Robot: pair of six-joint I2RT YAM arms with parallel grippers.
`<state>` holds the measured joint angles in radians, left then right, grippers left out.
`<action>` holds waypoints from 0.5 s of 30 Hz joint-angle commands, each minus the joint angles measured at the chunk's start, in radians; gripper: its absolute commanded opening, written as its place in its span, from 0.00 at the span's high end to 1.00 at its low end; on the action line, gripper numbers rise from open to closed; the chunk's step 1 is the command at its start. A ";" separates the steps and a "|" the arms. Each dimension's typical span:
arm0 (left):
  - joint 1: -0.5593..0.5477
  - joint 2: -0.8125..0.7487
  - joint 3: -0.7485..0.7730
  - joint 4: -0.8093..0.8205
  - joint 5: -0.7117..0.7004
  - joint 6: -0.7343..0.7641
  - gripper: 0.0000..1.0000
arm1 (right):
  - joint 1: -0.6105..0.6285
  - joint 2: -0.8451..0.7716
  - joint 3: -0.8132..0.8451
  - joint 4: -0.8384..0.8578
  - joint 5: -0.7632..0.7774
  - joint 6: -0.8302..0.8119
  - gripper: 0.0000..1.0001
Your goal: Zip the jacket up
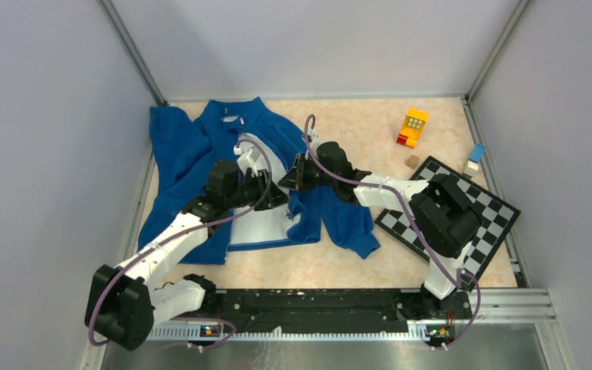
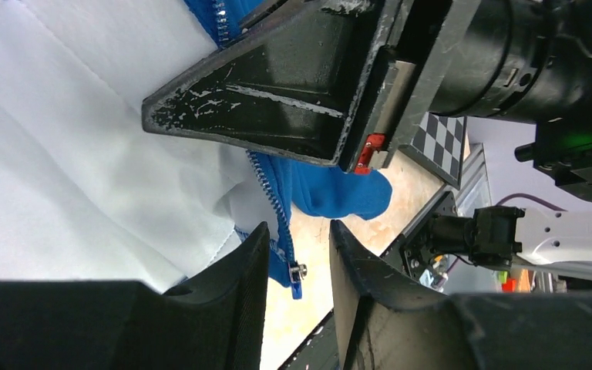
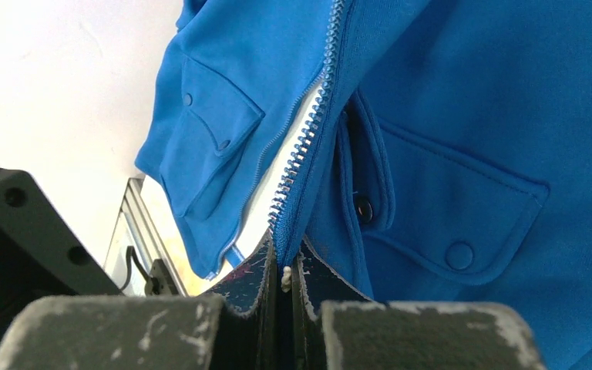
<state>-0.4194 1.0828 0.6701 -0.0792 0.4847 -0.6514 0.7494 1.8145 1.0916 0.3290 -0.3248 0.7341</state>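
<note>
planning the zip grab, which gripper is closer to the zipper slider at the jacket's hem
Left. The left gripper is above the zipper slider, jaws open; the right gripper is shut on the jacket edge further up the zipper.

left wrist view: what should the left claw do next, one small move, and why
Probably lower the left claw to the zipper slider. It hangs below the open fingers, unpinched, while the right claw is shut on the jacket at its zipper teeth, steadying it.
</note>
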 commanded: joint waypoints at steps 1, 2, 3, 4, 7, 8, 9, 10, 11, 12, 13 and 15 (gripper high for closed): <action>0.001 0.057 0.005 0.115 0.069 0.017 0.64 | -0.007 -0.059 -0.001 0.061 -0.027 -0.007 1.00; 0.001 0.071 0.009 0.117 0.077 0.022 0.66 | -0.008 -0.060 -0.002 0.062 -0.028 -0.006 1.00; 0.001 0.085 0.013 0.117 0.087 0.029 0.67 | -0.008 -0.061 -0.002 0.062 -0.028 -0.007 1.00; 0.001 0.096 0.016 0.118 0.096 0.031 0.68 | -0.008 -0.062 -0.003 0.063 -0.028 -0.006 1.00; 0.001 0.130 0.015 0.129 0.110 0.034 0.74 | -0.007 -0.065 -0.003 0.064 -0.034 -0.007 1.00; 0.001 0.138 0.015 0.132 0.112 0.036 0.76 | -0.007 -0.066 -0.004 0.063 -0.035 -0.007 1.00; 0.001 0.142 0.014 0.133 0.112 0.038 0.78 | -0.008 -0.066 -0.003 0.060 -0.037 -0.008 1.00; 0.001 0.144 0.014 0.137 0.114 0.040 0.81 | -0.008 -0.069 -0.003 0.056 -0.038 -0.010 1.00; 0.001 0.144 0.012 0.143 0.117 0.043 0.84 | -0.008 -0.071 -0.001 0.048 -0.037 -0.013 1.00; 0.001 0.143 0.011 0.149 0.119 0.048 0.87 | -0.008 -0.075 0.002 0.033 -0.034 -0.026 1.00; 0.001 0.142 0.009 0.154 0.121 0.054 0.90 | -0.008 -0.079 0.006 0.011 -0.025 -0.044 0.95; 0.001 0.135 0.002 0.172 0.128 0.067 0.96 | -0.008 -0.096 0.013 -0.041 -0.004 -0.093 0.75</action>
<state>-0.4194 1.2289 0.6701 0.0071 0.5835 -0.6220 0.7494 1.8095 1.0908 0.3199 -0.3405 0.7235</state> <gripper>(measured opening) 0.080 0.102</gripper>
